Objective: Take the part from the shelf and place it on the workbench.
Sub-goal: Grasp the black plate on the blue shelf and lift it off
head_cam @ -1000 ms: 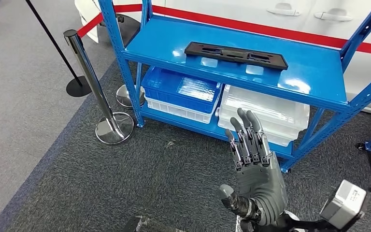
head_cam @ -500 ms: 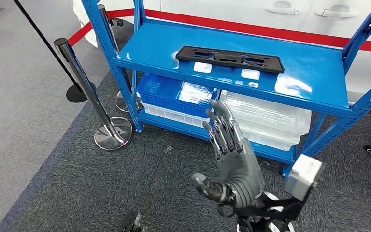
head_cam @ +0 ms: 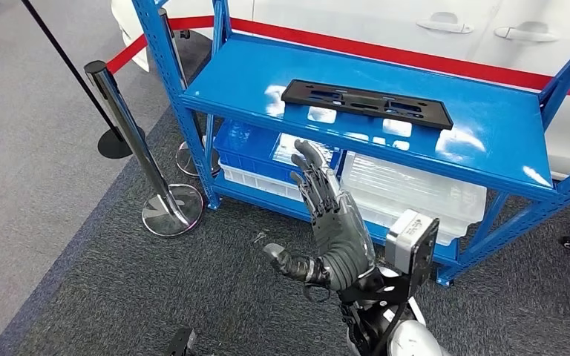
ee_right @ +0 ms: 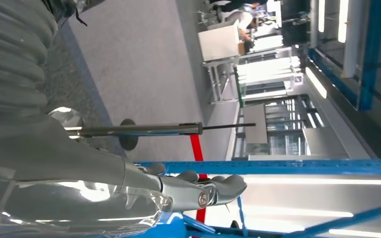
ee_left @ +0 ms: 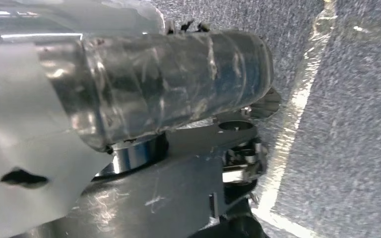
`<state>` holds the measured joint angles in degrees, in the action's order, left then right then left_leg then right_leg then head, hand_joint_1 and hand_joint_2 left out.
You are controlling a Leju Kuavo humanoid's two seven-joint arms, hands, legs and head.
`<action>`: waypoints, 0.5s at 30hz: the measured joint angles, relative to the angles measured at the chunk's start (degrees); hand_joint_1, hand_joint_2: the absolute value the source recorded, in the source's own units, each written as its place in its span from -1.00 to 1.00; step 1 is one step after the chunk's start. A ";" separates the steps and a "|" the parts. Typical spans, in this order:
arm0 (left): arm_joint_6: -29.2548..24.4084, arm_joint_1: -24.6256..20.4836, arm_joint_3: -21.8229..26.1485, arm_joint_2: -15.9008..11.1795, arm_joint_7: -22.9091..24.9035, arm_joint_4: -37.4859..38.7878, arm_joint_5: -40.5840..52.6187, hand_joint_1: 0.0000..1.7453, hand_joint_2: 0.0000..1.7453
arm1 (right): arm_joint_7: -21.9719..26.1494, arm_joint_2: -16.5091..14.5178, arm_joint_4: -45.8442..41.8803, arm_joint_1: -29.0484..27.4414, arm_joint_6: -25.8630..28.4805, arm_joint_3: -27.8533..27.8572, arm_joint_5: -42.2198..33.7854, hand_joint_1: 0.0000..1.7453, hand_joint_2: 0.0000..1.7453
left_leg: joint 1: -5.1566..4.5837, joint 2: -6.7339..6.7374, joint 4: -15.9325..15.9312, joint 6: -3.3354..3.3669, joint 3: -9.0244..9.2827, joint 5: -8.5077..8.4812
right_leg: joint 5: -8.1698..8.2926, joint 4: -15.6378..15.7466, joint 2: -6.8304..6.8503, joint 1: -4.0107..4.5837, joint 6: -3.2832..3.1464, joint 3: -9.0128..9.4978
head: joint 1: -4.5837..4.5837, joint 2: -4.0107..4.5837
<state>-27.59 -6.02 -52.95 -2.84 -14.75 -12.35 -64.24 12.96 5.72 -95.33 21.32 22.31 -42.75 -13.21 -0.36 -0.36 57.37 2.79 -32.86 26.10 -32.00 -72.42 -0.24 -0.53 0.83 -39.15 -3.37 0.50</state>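
The part (head_cam: 367, 104) is lying on the shelf (head_cam: 490, 130) (untouched). The right hand (head_cam: 326, 230) is reaching below it, fingers (head_cam: 308, 174) spread, holding nothing.

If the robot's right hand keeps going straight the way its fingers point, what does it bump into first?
Probably the front edge of the blue metal shelf, just below the flat black plastic part. The right hand is open; depth is unclear.

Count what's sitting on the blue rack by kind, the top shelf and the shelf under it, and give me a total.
Black part: 1, on the top shelf
Blue bin: 1, lower shelf
White bin under the blue one: 1
Clear bins: 1 stack; number cannot be told
Total: 4 kinds of item counted, taking the clear stack as one
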 joint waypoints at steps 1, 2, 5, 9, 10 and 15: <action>-0.32 0.03 0.26 0.01 0.03 0.00 -0.33 -1.00 -1.00 | -0.12 -0.03 0.47 0.15 -0.20 -0.17 0.63 -1.00 1.00 | -0.01 -0.02 0.03 0.02 0.35 0.37 | -0.65 -2.13 0.01 -0.03 0.12 -1.78 | -0.01 0.00; -0.64 0.09 0.48 0.03 0.13 0.00 -0.65 -1.00 -1.00 | -0.27 -0.08 0.93 0.35 -0.40 -0.37 1.23 -1.00 1.00 | 0.00 -0.04 0.07 0.01 0.80 0.78 | -0.22 -2.45 0.01 -0.07 0.22 -2.72 | -0.01 0.00; -1.49 0.18 0.83 0.30 1.28 0.01 -1.06 -1.00 -1.00 | -0.95 -0.66 2.35 1.25 -0.75 -1.12 2.60 -1.00 1.00 | 0.05 -0.11 0.23 -0.43 2.52 2.26 | 6.27 6.51 0.04 -0.20 0.24 -0.25 | -0.01 0.00; -1.98 -0.09 1.26 0.52 3.87 0.05 -0.70 -1.00 -1.00 | -1.39 -2.06 4.87 2.30 -0.80 -2.43 4.56 -1.00 1.00 | -0.03 -0.07 0.84 -1.91 3.19 3.65 | 7.23 12.48 0.04 0.22 -0.92 1.86 | 0.07 0.00; -2.05 -0.09 1.33 0.56 4.22 0.06 -0.55 -1.00 -1.00 | -1.44 -2.45 5.34 2.57 -0.80 -2.66 4.98 -1.00 1.00 | 0.00 0.00 0.99 -2.24 3.27 3.92 | 7.58 12.46 0.01 0.16 -1.32 2.18 | 0.02 0.00; -1.48 -0.26 1.47 0.73 3.36 0.07 0.86 -1.00 -1.00 | -1.68 -4.04 8.04 4.63 0.27 -3.25 7.35 -1.00 1.00 | 0.39 0.07 12.86 -3.42 -3.58 8.01 | 6.50 12.88 0.08 0.10 -2.53 4.08 | -0.43 0.00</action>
<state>-29.07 -6.28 -51.48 -2.11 -11.39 -12.28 -63.37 11.28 1.67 -87.29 25.96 22.57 -46.00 -5.87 0.04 -0.29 70.23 -0.63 -36.44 34.10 -25.50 -59.54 -0.15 -0.44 -1.69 -35.07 -3.80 0.50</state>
